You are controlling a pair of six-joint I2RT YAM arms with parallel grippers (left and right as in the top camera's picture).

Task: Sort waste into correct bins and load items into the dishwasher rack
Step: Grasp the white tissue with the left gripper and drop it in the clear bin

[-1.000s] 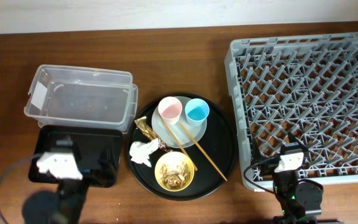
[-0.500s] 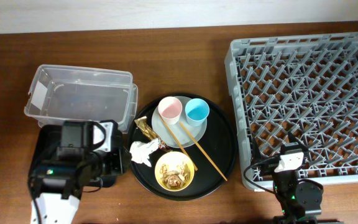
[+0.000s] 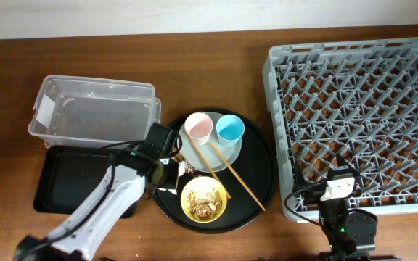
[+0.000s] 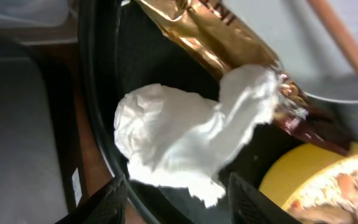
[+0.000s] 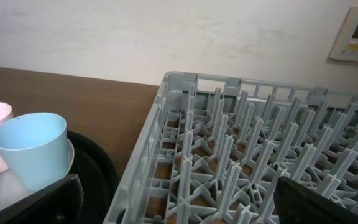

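The crumpled white tissue (image 4: 185, 143) lies at the left edge of the large round black tray (image 3: 260, 174), touching the gold-brown wrapper (image 4: 216, 37). My left gripper (image 3: 164, 174) is open right over the tissue, which it mostly hides from overhead; its fingers (image 4: 176, 193) straddle the tissue's near edge. The yellow bowl (image 3: 204, 199) with food scraps sits just beside it. The pink cup (image 3: 198, 128) and blue cup (image 3: 230, 129) stand on the pale plate (image 3: 227, 150), with chopsticks (image 3: 227, 168) laid across. My right gripper (image 3: 337, 187) is open and empty at the rack's front edge.
The clear tub (image 3: 93, 112) stands at the back left, and the shallow black tray (image 3: 71, 177) lies in front of it. The grey dishwasher rack (image 3: 354, 116) fills the right side and holds nothing. The blue cup (image 5: 33, 149) shows left of the rack (image 5: 241, 137).
My left arm has swung from over the shallow black tray down and right to the tissue on the round tray. The right arm has not moved.
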